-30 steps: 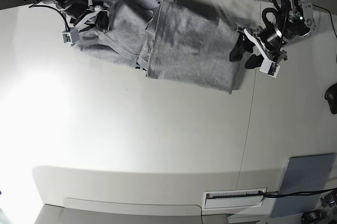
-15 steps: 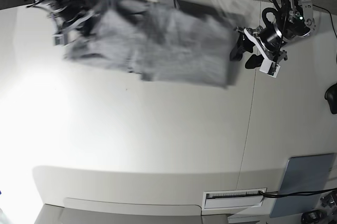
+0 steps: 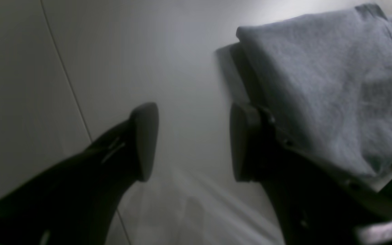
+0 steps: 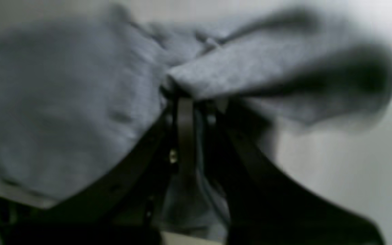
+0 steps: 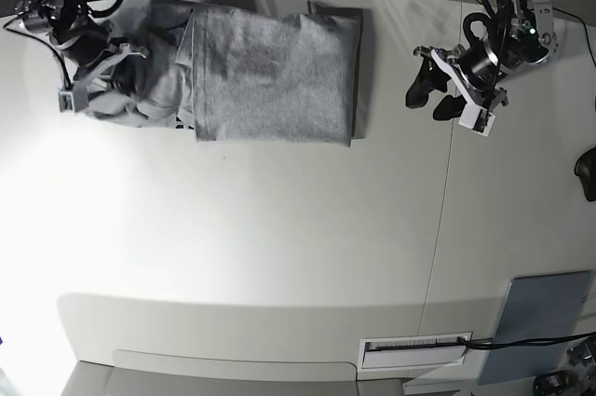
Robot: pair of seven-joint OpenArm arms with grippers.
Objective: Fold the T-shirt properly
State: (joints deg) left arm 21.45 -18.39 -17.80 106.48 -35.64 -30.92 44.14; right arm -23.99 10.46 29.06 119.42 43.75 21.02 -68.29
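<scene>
The heather-grey T-shirt [image 5: 270,70] lies bunched and partly folded along the table's far edge, plain side up. My right gripper [image 5: 119,75] is at its left end, shut on a gathered fold of the T-shirt [image 4: 63,102]; the right wrist view shows the jaws [image 4: 185,98] pinched together on cloth. My left gripper [image 5: 430,98] hangs open over bare table to the right of the shirt, a gap apart from it. In the left wrist view the left gripper [image 3: 192,143] has nothing between its fingers, and the T-shirt's edge [image 3: 335,85] lies beyond the right finger.
A flat grey-blue pad [image 5: 540,321] sits at the near right corner beside a white slotted plate [image 5: 414,351]. A table seam [image 5: 442,228] runs front to back. Cables hang behind the far edge. A black object [image 5: 587,172] shows at the right border.
My right gripper has shut on the T-shirt and dragged it leftward, away from the left gripper. The shirt now lies more squarely. The left arm has not moved.
</scene>
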